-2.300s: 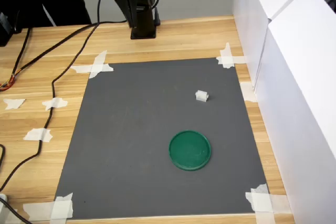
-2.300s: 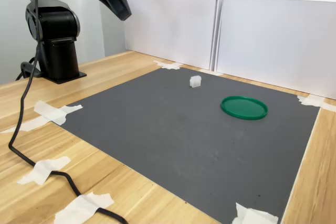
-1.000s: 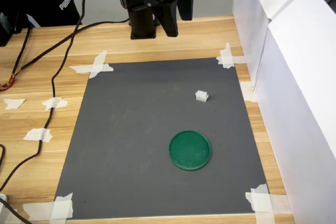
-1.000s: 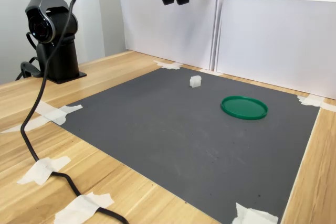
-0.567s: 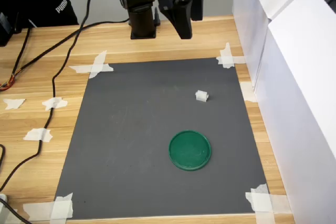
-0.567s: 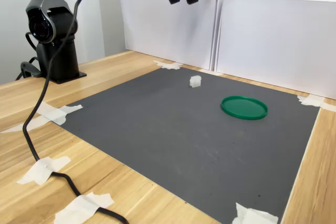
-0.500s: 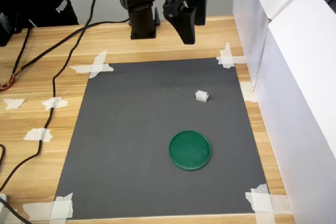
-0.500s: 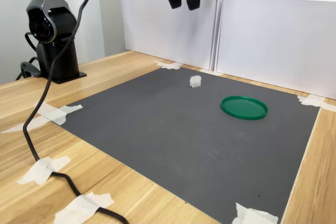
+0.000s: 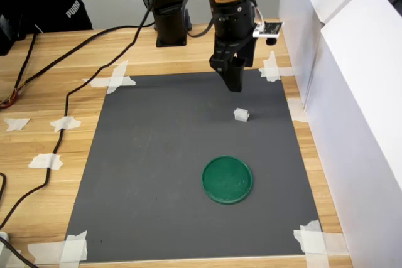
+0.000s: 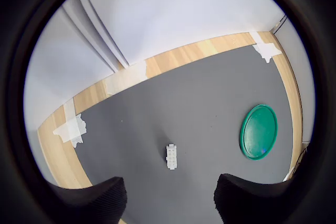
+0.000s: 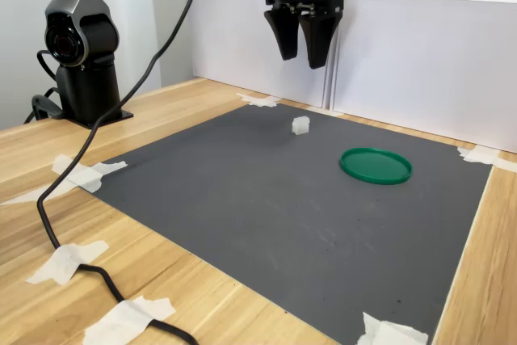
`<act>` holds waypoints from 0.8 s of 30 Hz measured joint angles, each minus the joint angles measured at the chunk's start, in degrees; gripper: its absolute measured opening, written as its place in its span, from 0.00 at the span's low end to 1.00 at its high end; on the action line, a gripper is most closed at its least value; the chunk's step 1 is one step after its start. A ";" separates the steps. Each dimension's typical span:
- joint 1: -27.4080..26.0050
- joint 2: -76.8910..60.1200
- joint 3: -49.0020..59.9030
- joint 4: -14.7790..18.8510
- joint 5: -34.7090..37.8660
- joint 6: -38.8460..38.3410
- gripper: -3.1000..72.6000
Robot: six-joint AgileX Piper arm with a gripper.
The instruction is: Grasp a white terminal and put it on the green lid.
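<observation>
**Operator:** Gripper hangs above the white terminal, fingers pointing down, jaws parted with a clear gap and nothing between them. I read the step as the approach to the grasp.

**Inspector:** Where does the piece lie?

**Operator:** On the grey mat, apart from everything. In the wrist view the white terminal sits between the two dark fingertips, a little ahead of them. The green lid lies on the same mat, well apart from the piece, nearer the camera in the first exterior view.

**Inspector:** What does a good grasp call for?

**Operator:** In my judgement, three things. First, I centre over the piece: in the first exterior view the gripper shows above the white terminal in the picture, so it may still stand short of it, though height can account for some of that. Second, the piece is oblong in the wrist view, and I want the pads to meet its long flat sides. Third, it is tiny, so I descend straight and close only when the tips are low beside it.

**Inspector:** Risks?

**Operator:** A fingertip landing on the piece and flicking it across the mat, or pressing into the mat itself. The white panels stand near at the first exterior view's right, so I keep the wrist clear of them.
</observation>
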State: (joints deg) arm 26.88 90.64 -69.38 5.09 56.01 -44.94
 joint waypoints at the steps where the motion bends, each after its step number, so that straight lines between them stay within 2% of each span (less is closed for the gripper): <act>1: 0.15 0.19 0.45 -0.06 -0.53 -0.05 0.97; 7: 1.85 0.82 1.06 -0.37 -2.33 -0.21 0.97; 24: 1.85 7.24 1.11 -1.08 -4.85 1.54 0.97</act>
State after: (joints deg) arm 28.73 97.88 -68.27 4.01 51.16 -43.40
